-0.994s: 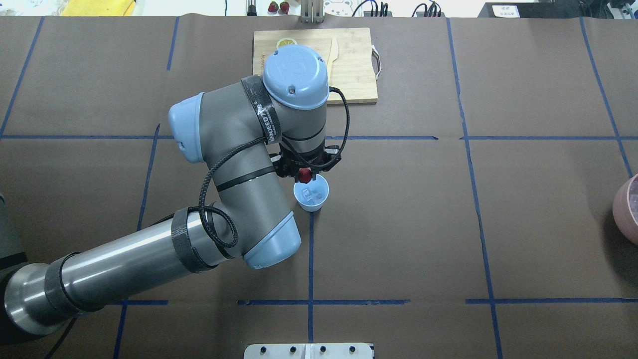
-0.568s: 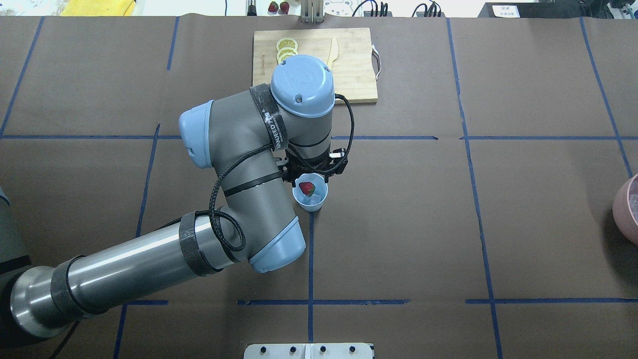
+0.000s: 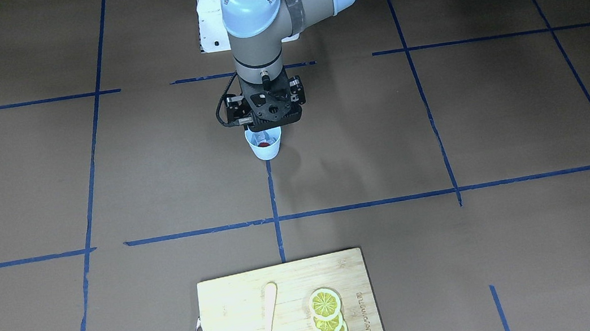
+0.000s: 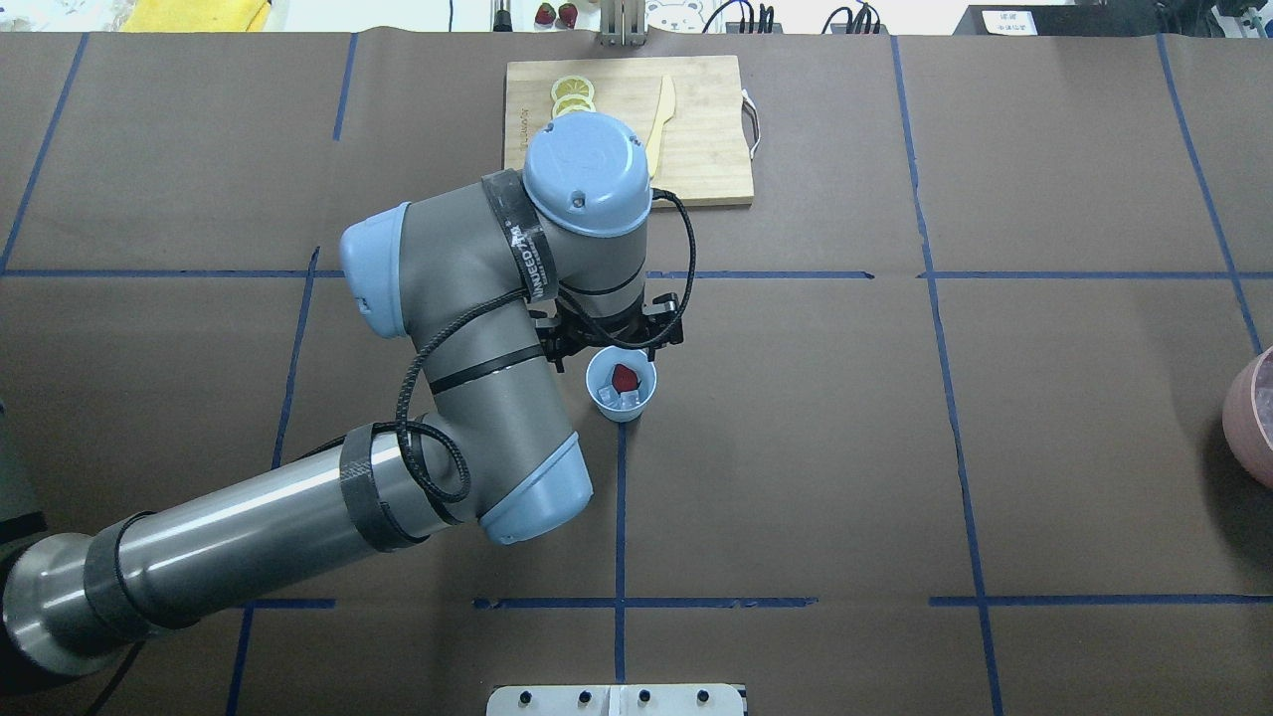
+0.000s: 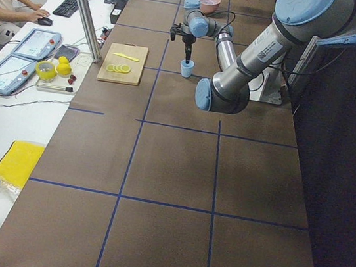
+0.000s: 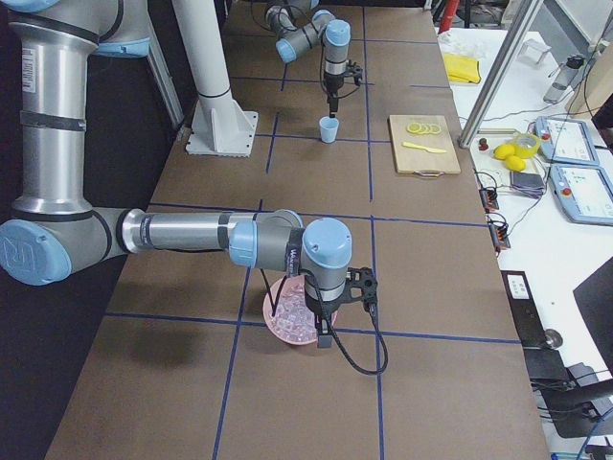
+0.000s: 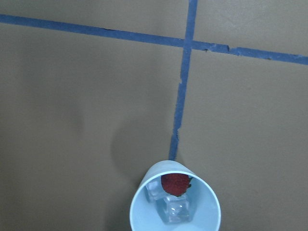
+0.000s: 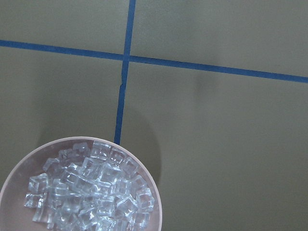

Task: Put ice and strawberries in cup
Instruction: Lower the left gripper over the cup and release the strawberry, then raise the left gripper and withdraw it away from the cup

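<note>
Front-facing view: a small light-blue cup (image 3: 266,147) stood upright on a brown paper-covered table (image 3: 438,129) ruled with blue tape. The left gripper (image 3: 265,130) hung directly above the cup. Its fingers were hidden behind the wrist mount, so how far apart they stood cannot be told, and nothing showed in its grasp. A wooden cutting board (image 3: 234,310) with lemon slices (image 3: 329,326) lay well apart from the cup.

Overhead view: a red strawberry (image 4: 624,377) and ice (image 4: 612,398) sat inside the cup. A pink bowl (image 4: 1238,398) stood far from the cup.

Left wrist view: the strawberry rested on the ice at the cup's bottom.

Right-side view: the right gripper (image 6: 326,333) hovered over the pink bowl, well apart from the cup, and its opening cannot be told.

The cup looked thin, light and easy to tip, so a gentle hold across its wall just below the rim would suit. The ice was likely hard and slippery, the strawberry soft. The table was flat, and nothing stood near the cup
</note>
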